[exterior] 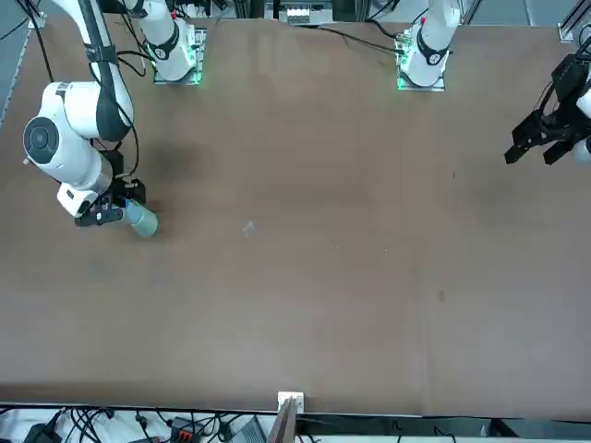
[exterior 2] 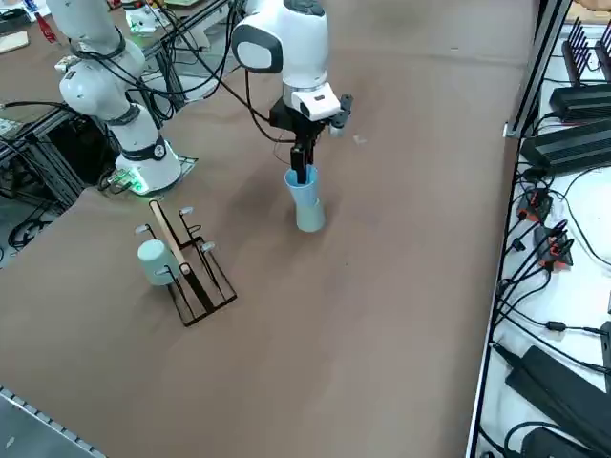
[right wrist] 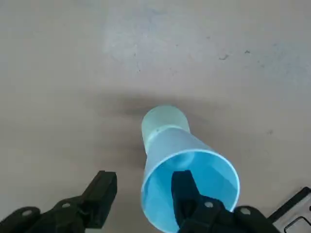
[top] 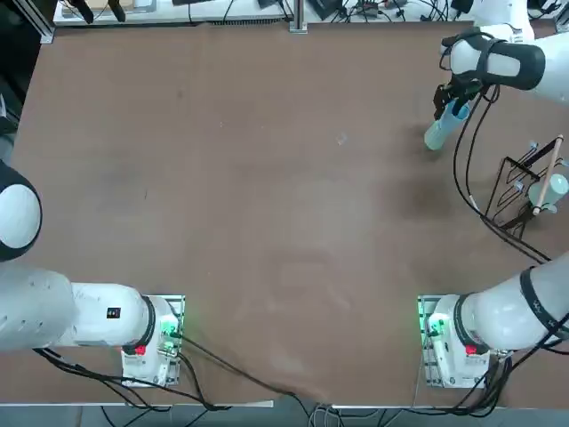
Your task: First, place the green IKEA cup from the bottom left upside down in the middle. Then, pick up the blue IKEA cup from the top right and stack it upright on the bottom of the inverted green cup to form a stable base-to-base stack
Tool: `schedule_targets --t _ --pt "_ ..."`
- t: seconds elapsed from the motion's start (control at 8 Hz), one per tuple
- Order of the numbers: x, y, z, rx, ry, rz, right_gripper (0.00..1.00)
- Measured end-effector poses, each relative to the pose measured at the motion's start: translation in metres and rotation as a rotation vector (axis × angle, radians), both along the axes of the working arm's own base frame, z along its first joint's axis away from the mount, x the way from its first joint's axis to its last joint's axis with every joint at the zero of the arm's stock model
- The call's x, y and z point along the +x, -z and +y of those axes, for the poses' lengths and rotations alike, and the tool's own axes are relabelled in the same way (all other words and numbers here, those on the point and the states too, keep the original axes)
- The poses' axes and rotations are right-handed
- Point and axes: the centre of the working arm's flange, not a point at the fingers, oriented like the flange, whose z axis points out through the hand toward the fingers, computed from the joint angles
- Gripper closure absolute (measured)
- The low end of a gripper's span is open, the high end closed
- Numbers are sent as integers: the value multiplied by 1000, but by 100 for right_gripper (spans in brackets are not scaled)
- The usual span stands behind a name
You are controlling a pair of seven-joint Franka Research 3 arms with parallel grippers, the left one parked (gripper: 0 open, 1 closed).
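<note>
The blue IKEA cup [right wrist: 187, 167] stood upright on the inverted green IKEA cup [right wrist: 163, 120] at the table's far right corner — not the middle. The right gripper [right wrist: 146, 194] was released, one finger inside the blue rim, one outside. Lifting off-line could snag that rim and topple the stack. The brown table [top: 267, 196] was otherwise bare — a wire rack [exterior 2: 191, 272] nearby held a pale cup [exterior 2: 153, 260].
</note>
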Motion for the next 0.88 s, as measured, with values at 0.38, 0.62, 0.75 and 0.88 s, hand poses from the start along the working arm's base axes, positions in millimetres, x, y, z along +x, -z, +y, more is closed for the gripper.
schedule_targets --t 0.38,0.62,0.75,0.88 --pt "3 -5 1 0 -2 -12 27" --pt "7 -14 2 0 -3 -13 17" --pt "10 -22 2 -1 -2 -4 2" --pt "15 -35 3 -3 -3 5 0"
